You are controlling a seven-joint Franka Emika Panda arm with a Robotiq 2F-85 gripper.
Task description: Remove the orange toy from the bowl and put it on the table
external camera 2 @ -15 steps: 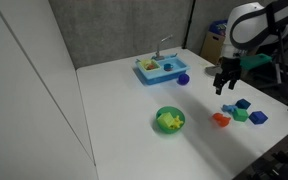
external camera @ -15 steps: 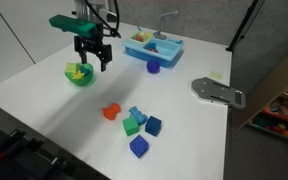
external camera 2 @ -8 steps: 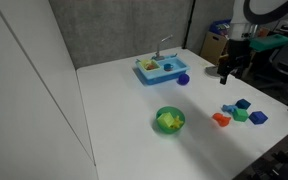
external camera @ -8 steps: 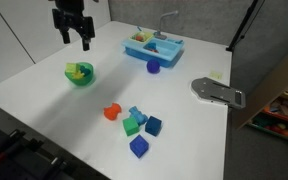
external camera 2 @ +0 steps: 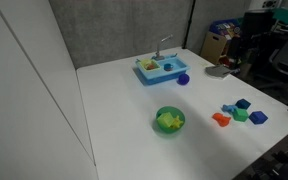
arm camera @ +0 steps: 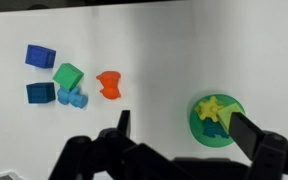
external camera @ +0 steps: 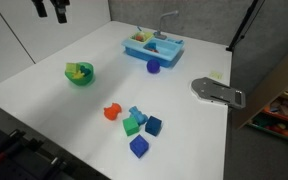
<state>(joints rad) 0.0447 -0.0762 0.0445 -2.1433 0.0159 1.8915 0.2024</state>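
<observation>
Orange toy (arm camera: 108, 84) sits on the table (arm camera: 164, 50), not in the bowl (arm camera: 216, 118); in both exterior views it lies on bare white top, just beside the blue and green blocks (arm camera: 68, 75) and well apart from the bowl. We judge the task's own step is done as things lie now: toy out, toy down.

Gripper (arm camera: 179, 120) holds nothing, jaws spread wide, w/ bare table showing between the 2 fingers. It hangs high over the scene; in an exterior view we catch only its lower part at the top edge of frame, far above the bowl (external camera: 80, 74).

Relation that matters, wrist view: the toy (external camera: 111, 112) lies off to the left of the gripper's centre line, outside the left finger, while the bowl sits by the right finger, partly hidden behind it. So the tool is nearer the bowl than the toy. A yellow star, a yellow-green block and a blue piece show in the bowl, and those are not ours to move.

Toy looks pinched at its waist; long axis approx. up-down in the wrist view, but we can't tell that firmly. If a regrasp were wanted, we'd need to shift left and drop a long way.
</observation>
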